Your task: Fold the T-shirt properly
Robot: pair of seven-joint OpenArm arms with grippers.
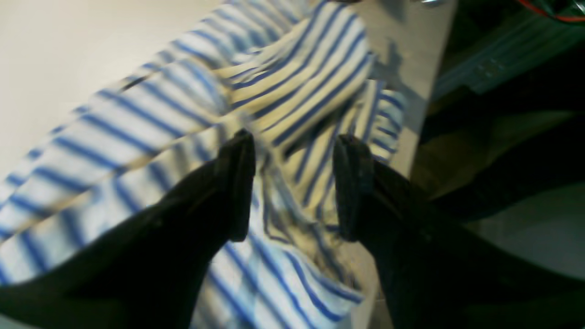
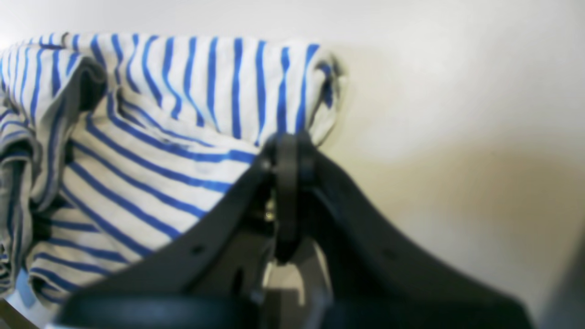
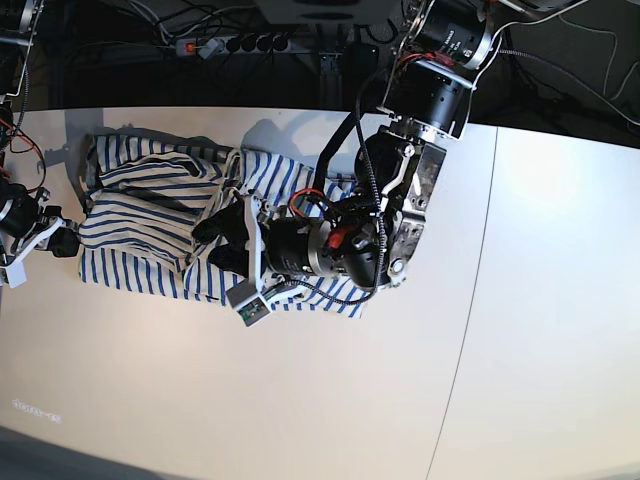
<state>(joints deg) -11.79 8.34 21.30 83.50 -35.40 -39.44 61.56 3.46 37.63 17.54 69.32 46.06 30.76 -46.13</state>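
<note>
The T-shirt (image 3: 140,205), white with blue stripes, lies bunched and partly folded on the white table (image 3: 300,400) at the back left. My left gripper (image 3: 208,245) reaches over its right half. In the left wrist view the gripper (image 1: 295,183) is open, with rumpled striped cloth (image 1: 137,123) under and between the jaws. My right gripper (image 3: 68,243) is at the shirt's left edge. In the right wrist view it (image 2: 288,144) is shut, its tips empty above the hem of the shirt (image 2: 183,91) near a corner.
A power strip (image 3: 230,43) and cables lie behind the table's far edge. A seam (image 3: 480,250) crosses the tabletop to the right of the left arm. In the left wrist view the table edge (image 1: 429,91) runs close beside the cloth.
</note>
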